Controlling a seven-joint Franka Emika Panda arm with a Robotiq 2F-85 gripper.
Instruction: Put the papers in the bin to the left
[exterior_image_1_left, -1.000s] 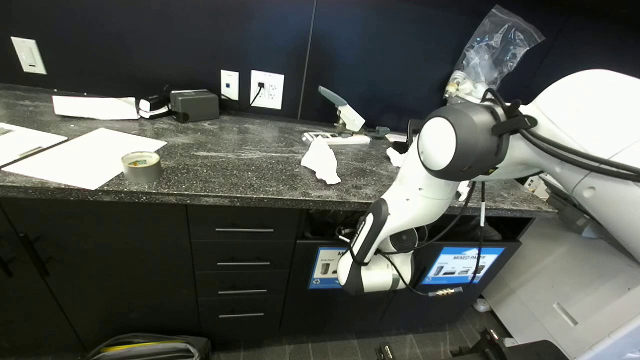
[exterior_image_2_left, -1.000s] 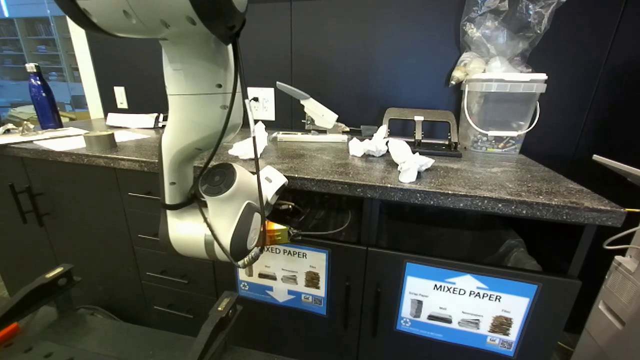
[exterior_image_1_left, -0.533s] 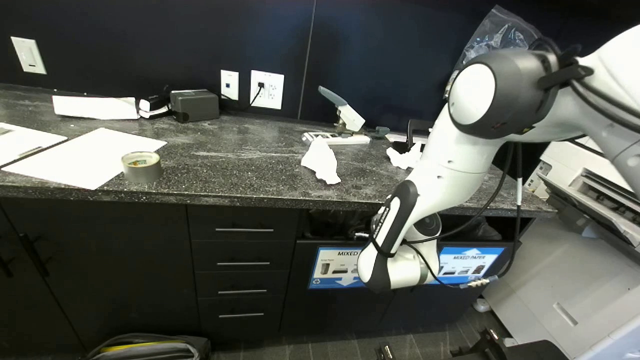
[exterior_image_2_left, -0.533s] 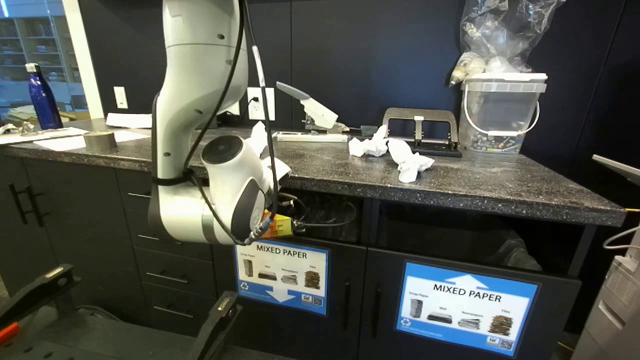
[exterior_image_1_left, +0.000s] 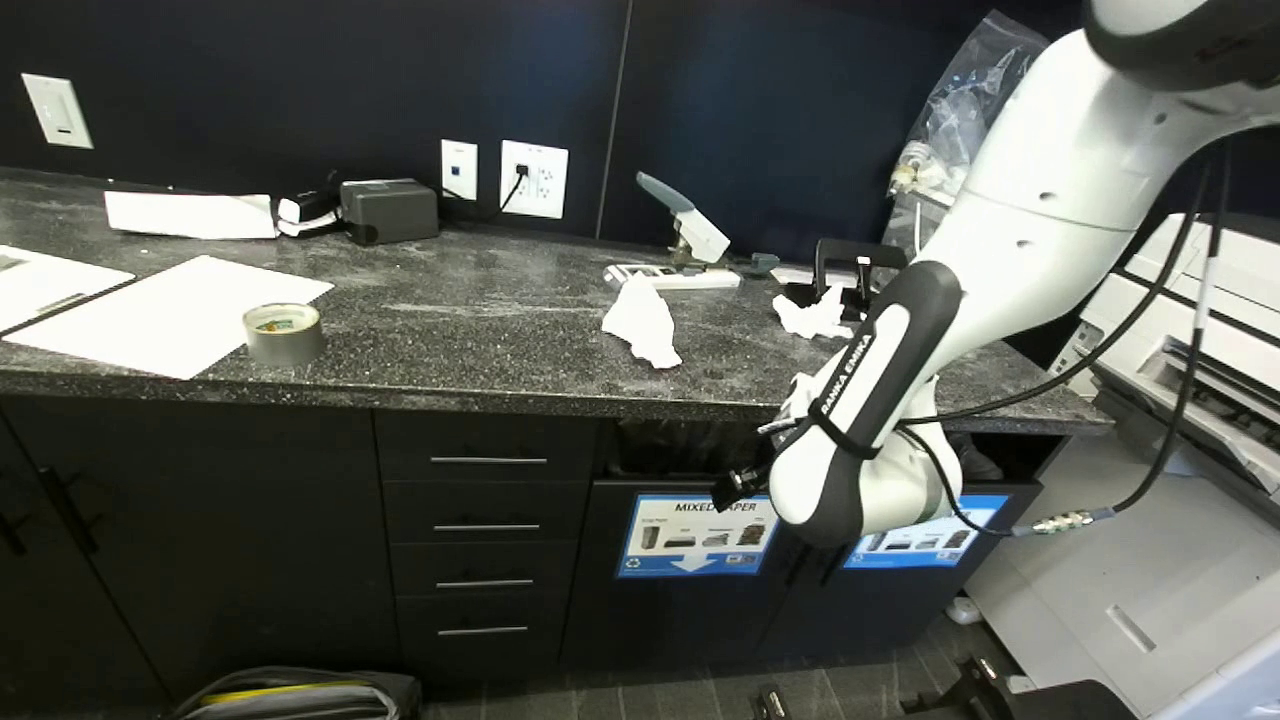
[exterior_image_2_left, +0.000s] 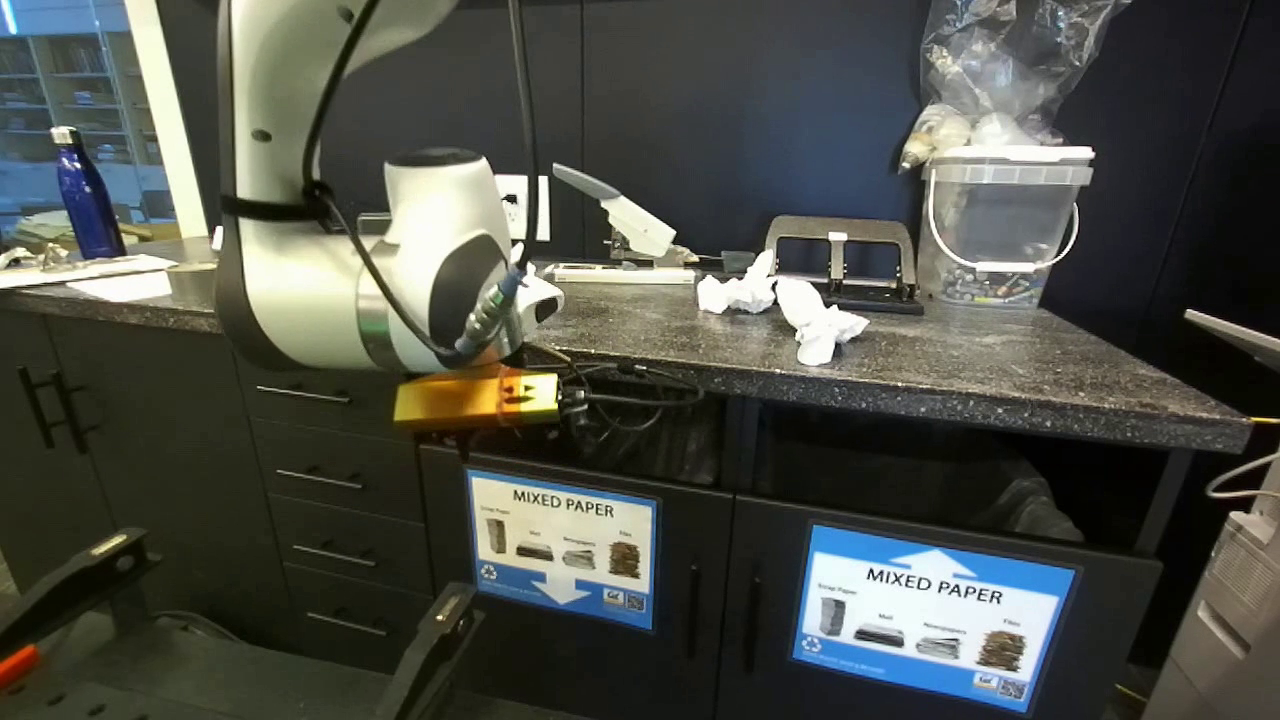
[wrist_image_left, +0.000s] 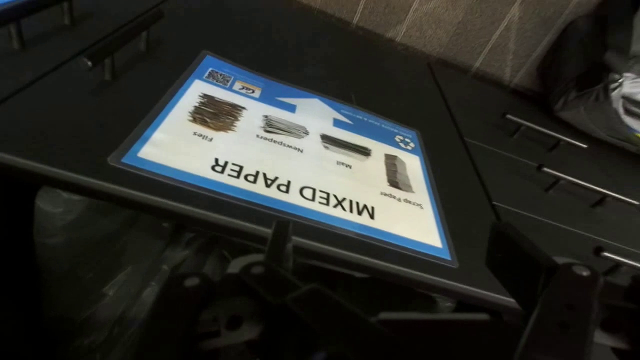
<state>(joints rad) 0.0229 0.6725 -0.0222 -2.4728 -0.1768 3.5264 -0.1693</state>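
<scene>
Office setting; stapler (exterior_image_2_left: 645, 234), hole punch (exterior_image_2_left: 838, 245), large printer (exterior_image_1_left: 1090, 560), MIXED PAPER signs (exterior_image_2_left: 935, 615)

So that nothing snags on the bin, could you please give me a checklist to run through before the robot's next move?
1. Gripper open, nothing in its grip: ok.
2. Gripper clear of the bin: cannot tell; they overlap in an exterior view, but depth is unclear.
3. Opening of the bin uncovered: ok.
4. All papers off the counter: not ok; at least three lie on it.
5. Count of papers inside the bin: cannot tell; too dark.
</scene>
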